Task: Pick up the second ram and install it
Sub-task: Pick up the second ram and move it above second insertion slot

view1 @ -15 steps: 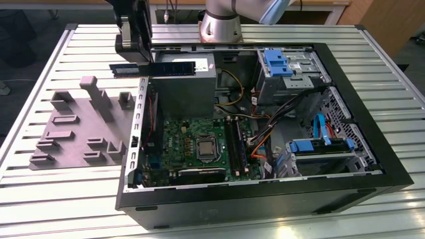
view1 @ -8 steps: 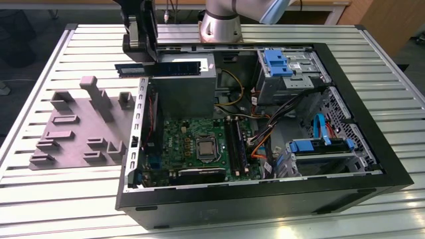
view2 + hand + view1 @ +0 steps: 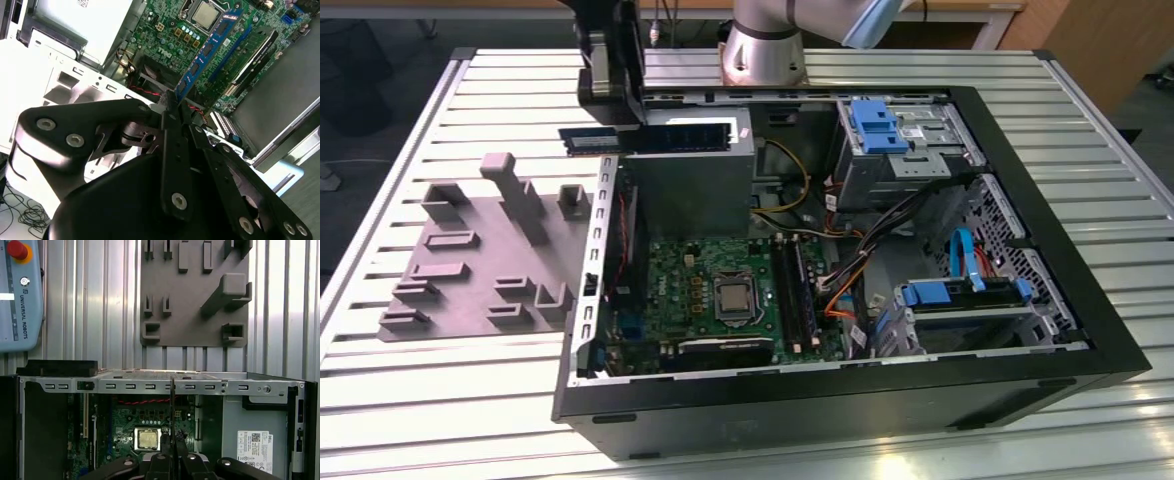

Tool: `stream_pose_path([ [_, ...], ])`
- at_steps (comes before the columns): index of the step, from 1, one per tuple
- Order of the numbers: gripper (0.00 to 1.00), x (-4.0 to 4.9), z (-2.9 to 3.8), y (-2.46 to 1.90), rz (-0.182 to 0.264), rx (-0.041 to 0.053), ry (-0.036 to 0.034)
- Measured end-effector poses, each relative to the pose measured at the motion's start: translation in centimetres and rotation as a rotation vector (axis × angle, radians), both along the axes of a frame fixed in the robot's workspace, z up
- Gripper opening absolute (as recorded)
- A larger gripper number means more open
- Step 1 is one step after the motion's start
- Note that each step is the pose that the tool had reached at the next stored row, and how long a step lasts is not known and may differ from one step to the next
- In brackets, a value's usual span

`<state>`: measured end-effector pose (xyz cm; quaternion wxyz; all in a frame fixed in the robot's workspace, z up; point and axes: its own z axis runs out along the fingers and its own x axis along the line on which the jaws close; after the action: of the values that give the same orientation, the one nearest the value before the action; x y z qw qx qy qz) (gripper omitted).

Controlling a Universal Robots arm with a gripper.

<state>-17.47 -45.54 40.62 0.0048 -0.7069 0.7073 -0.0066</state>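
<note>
Second ram (image 3: 594, 140) is in the air, and you've got it pinched between the fingertips of the gripper (image 3: 627, 118), level and lengthwise above the far corner of the case on the exterior view's left, just over the power supply (image 3: 687, 190). Widest thing under you is the slatted metal table (image 3: 454, 385). On it sits the open black computer case (image 3: 854, 385), with the grey moulded fixture plate (image 3: 467, 270) beside it on the exterior view's left. Down inside the case lies the green motherboard (image 3: 707, 265), with the square processor (image 3: 734, 298) at its middle. Now the stick itself: in the second wrist view the second ram (image 3: 207, 52) reads as a slim blue board with a row of black chips, reaching out from the gripper (image 3: 174, 107) over the motherboard (image 3: 165, 30) towards the processor (image 3: 206, 14). In the first wrist view you see the stick (image 3: 172, 400) edge-on, a thin dark line rising from the gripper (image 3: 172, 447) across the case rim, with the fixture plate (image 3: 195, 295) beyond.
</note>
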Motion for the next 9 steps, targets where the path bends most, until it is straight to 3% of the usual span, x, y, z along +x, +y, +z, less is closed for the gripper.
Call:
stream_pose_path([
  [9, 0.14, 0.07, 0.0, 0.01, 0.0, 0.0, 0.0],
])
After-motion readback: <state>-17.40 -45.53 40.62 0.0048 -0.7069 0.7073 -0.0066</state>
